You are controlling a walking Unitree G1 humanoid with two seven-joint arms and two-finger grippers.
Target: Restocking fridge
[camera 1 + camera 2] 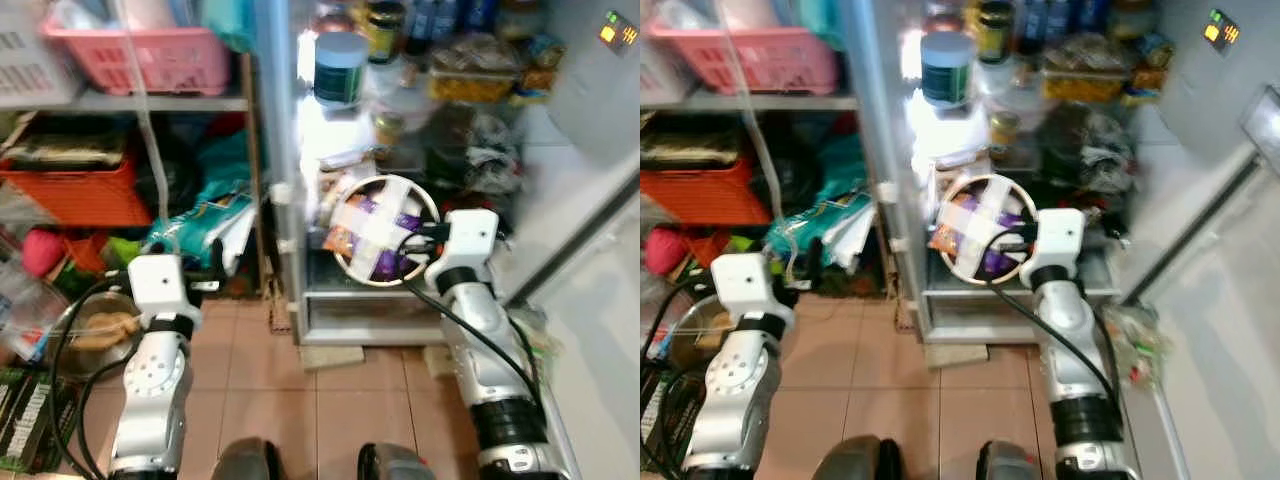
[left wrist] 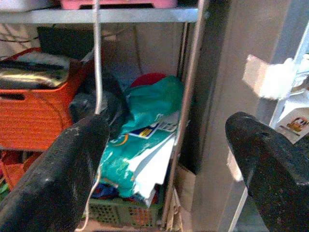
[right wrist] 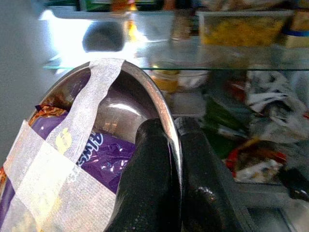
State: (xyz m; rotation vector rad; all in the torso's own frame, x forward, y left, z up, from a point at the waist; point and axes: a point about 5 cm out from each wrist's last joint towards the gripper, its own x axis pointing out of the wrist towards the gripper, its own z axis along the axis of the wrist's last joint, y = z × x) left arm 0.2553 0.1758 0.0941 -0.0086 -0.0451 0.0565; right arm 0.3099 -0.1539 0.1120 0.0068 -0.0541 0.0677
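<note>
Bowl carried into the open fridge

The right gripper (image 3: pixel 175 159) has its jaws pinching the rim of a steel bowl (image 1: pixel 385 231), one finger inside and one outside, which keeps the taped-in purple snack packet (image 3: pixel 82 150) from spilling while the bowl tilts toward the lower fridge shelf (image 1: pixel 380 293). The left gripper (image 2: pixel 166 159) hangs idle with jaws spread, facing the storage rack (image 1: pixel 150 100) beside the fridge.

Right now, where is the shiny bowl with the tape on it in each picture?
Left eye view: bowl at centre, in the open fridge.
Right eye view: bowl at centre.
Left wrist view: not in it.
Right wrist view: bowl, its rim pinched by the right gripper.
Shared landmark: the white tape.
</note>
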